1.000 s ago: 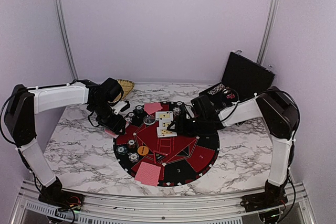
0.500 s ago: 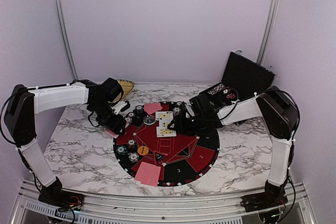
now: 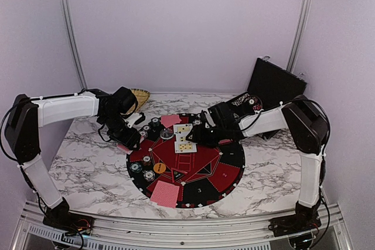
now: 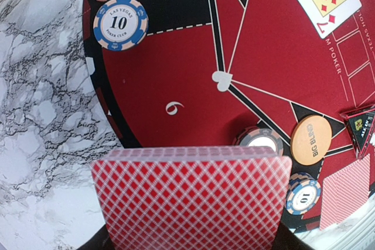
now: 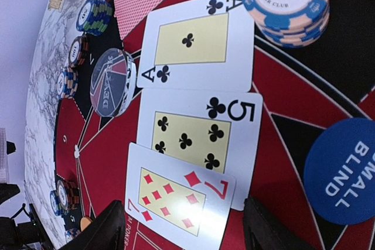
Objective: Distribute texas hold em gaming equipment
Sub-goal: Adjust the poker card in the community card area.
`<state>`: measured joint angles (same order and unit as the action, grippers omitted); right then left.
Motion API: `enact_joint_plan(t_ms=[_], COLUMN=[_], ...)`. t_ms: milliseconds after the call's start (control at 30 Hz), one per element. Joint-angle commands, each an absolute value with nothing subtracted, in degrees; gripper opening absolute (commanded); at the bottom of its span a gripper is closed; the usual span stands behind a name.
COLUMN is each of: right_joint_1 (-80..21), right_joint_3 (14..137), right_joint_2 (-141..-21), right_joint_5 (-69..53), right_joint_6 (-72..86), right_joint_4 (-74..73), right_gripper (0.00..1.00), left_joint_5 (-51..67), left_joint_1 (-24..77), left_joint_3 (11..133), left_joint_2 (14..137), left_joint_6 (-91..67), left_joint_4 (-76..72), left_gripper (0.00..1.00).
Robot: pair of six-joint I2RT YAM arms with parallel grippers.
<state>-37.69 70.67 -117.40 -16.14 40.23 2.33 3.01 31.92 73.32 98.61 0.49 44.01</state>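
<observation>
My right jaws are spread, with one finger on each side of the near end of the seven of diamonds [image 5: 179, 200], low over the mat [image 5: 99, 162]. I cannot tell if they touch it. The seven lies face up and covers a corner of the five of clubs [image 5: 193, 136], which lies against the ace of clubs [image 5: 196, 42]. In my judgement the danger is that a flat card gives the fingers no edge to take. If I close them, they may only scrape and push the seven. The five can then go with it, and the row becomes crooked. The blue small-blind disc [image 5: 343, 171] lies near one finger, and a wide sweep can knock it out of its place.

My left jaws are wide apart, gripping the two sides of a pack of pink-red-backed cards [image 4: 192, 200]. The pack hangs above the rim of the mat, near the field marked 6, and partly over the marble surface [image 4: 41, 115]. I hold only the sides of the pack, so I think the outer cards can slide or fan out if I tilt the wrist fast. Near it on the mat are a chip stack [image 4: 261, 140] and the orange big-blind disc [image 4: 311, 139]. A falling card can cover or shift them.
</observation>
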Motion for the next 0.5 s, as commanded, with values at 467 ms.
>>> enact_joint_plan(t_ms=[467], right_joint_1=[-39.1], right_joint_3=[76.1], right_joint_2=[-122.6], right_joint_5=[-14.2], right_joint_6=[38.3], right_joint_4=[-2.6], right_gripper=[0.67], left_joint_5=[4.0], left_joint_1=[31.7], left_joint_3=[73.2], left_joint_2=[97.0], left_joint_6=[0.6], left_joint_4=[43.5], left_gripper=[0.24])
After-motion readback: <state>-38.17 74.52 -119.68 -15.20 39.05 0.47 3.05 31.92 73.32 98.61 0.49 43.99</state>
